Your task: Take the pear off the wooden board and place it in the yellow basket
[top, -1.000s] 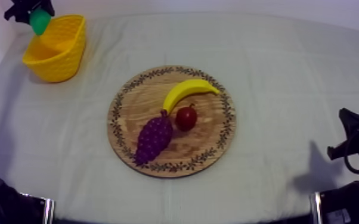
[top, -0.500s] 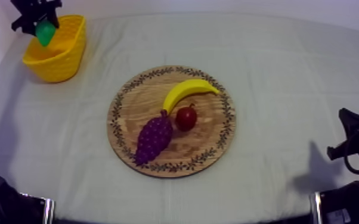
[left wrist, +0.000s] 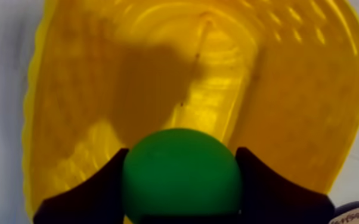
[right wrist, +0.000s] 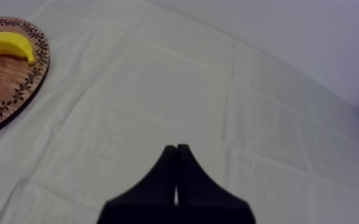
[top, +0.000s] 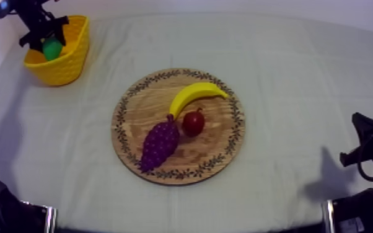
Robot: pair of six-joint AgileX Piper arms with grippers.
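Left gripper (top: 48, 42) is at the mouth of the yellow basket (top: 66, 64), clamped on the pear (top: 52, 48). Fingers are spread just to the pear's width and grip its two sides.

Left wrist view: the pear (left wrist: 182, 174) sits squarely between the two black fingers (left wrist: 89, 198), one pad on each flank. Its green round end pokes out past the tips toward the basket (left wrist: 304, 89) floor. The left gripper (left wrist: 182, 179) points straight down into the basket, and its shadow falls on the floor and inner wall. Can't tell how far the pear is from the floor.

Top view: the pear is inside the basket's rim line, toward the wall farthest from the wooden board (top: 140, 106).

The board is well apart from the basket and carries the banana (top: 196, 93), the grapes (top: 160, 142) and the small red fruit (top: 193, 122).

Right gripper (right wrist: 176, 174) is far across the cloth (top: 288, 62) from the basket. Its fingers are pressed together into a wedge with nothing in them, hanging over bare cloth beyond the board (right wrist: 6, 89).
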